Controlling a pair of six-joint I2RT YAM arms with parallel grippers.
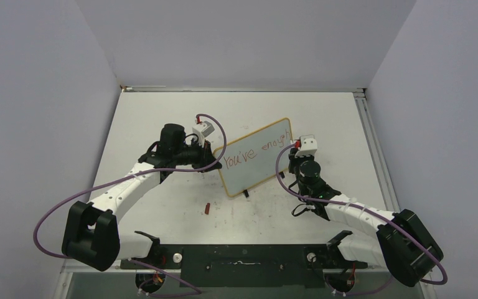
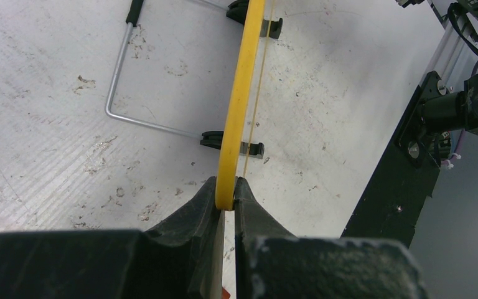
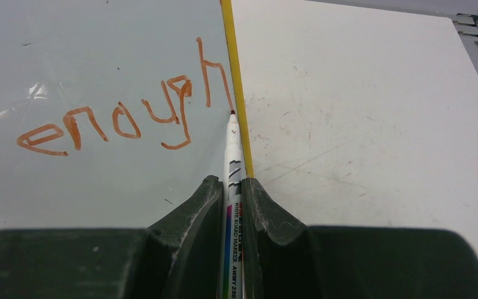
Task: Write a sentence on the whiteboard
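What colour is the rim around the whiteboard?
Yellow rim, best seen in the left wrist view.

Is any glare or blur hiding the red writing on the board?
Right wrist: the sentence is sharp, with faint glare on the whiteboard beside it. Top external: even light, writing small but legible. Left wrist: only the board's yellow rim shows.

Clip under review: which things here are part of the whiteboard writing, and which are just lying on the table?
In the job: whiteboard, clamped at its rim by the left gripper; red sentence on it; marker in the right gripper, tip at the board.
Lying about: small red piece on the table, perhaps a cap.
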